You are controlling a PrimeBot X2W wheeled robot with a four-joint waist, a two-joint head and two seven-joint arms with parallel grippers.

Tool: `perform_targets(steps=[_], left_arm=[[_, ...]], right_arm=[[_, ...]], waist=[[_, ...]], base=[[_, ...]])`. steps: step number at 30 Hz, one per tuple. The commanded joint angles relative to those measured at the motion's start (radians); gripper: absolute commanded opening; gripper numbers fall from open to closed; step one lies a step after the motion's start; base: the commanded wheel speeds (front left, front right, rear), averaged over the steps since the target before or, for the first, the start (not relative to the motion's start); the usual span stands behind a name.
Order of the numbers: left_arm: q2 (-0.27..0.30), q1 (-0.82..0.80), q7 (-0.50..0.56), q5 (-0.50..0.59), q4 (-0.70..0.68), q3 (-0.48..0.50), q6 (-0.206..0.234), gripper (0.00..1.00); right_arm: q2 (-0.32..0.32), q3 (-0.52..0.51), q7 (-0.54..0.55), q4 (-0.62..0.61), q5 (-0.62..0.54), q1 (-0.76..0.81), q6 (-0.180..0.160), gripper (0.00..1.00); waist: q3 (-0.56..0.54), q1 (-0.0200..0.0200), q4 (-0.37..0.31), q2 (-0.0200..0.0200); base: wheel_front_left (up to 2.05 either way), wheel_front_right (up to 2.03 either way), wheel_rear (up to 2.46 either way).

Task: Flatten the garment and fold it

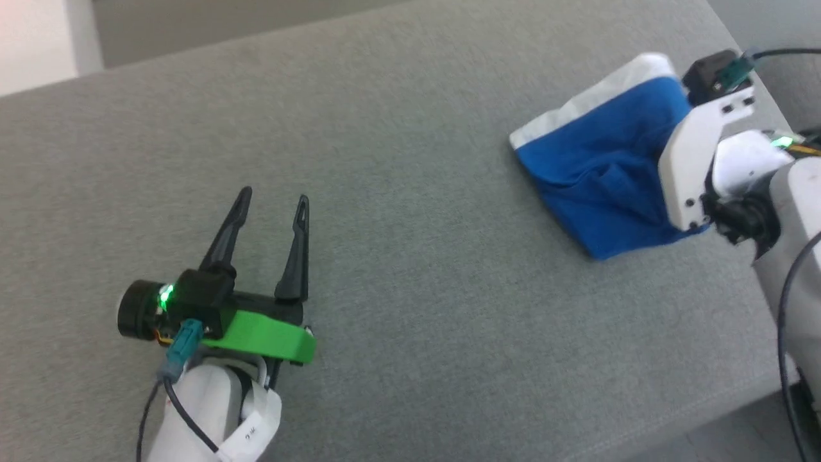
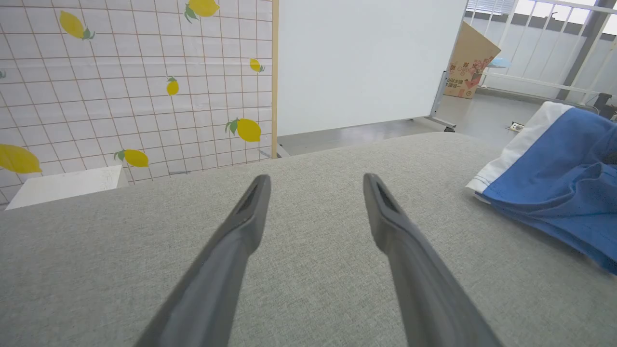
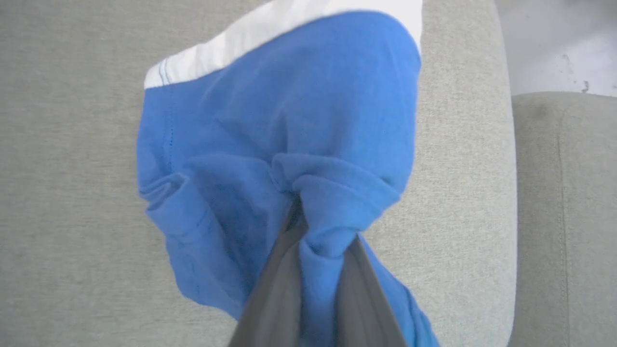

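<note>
The garment (image 1: 603,173) is bright blue with a white band along its far edge, and it lies bunched at the right end of the grey cushioned surface (image 1: 410,192). In the right wrist view my right gripper (image 3: 318,241) is shut on a gathered fold of the garment (image 3: 289,120), and the cloth hides its fingertips. In the head view the right arm's white wrist mount (image 1: 693,160) covers the near right part of the cloth. My left gripper (image 1: 274,194) hovers open at the lower left, far from the garment, with nothing between its fingers (image 2: 241,231). The garment (image 2: 554,188) shows at the right edge of the left wrist view.
The cushioned surface ends just right of the garment, where a seam separates it from a second grey cushion (image 3: 564,217). Beyond the far edge are bare floor, a lemon-patterned screen (image 2: 135,86), a white board (image 2: 366,62) and a cardboard box (image 2: 470,62).
</note>
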Motion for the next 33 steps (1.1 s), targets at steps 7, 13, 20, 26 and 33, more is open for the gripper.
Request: perform_targets(steps=[7, 13, 20, 26, 33], left_arm=[[0.061, -0.069, 0.007, 0.033, -0.016, -0.012, -0.011, 1.0], [0.097, -0.076, 0.043, 0.039, -0.057, -0.009, -0.013, 1.0], [0.121, -0.078, 0.082, 0.043, -0.109, -0.013, -0.013, 1.0], [0.124, -0.077, 0.094, 0.044, -0.128, -0.022, -0.005, 1.0], [0.088, -0.048, 0.043, 0.013, -0.077, -0.03, 0.012, 1.0]], right_arm=[[-0.053, -0.009, -0.182, 0.169, -0.128, -0.11, -0.001, 0.0], [-0.072, -0.067, -0.345, 0.293, -0.233, -0.166, -0.001, 0.0], [-0.048, -0.173, -0.52, 0.412, -0.341, -0.216, -0.001, 0.0], [-0.017, -0.296, -0.637, 0.511, -0.447, -0.241, -0.001, 1.0], [-0.018, -0.391, -0.758, 0.533, -0.512, -0.216, -0.001, 1.0]], waist=[[0.183, 0.0, -0.118, -0.0001], [0.223, 0.0, -0.126, -0.0001], [0.254, 0.0, -0.112, -0.0001], [0.25, 0.0, -0.082, -0.0001], [0.154, 0.0, -0.027, -0.0001]], base=[[0.0, 0.0, 0.0], [0.0, 0.0, 0.0], [0.0, 0.0, 0.0], [0.0, 0.0, 0.0], [0.0, 0.0, 0.0]])
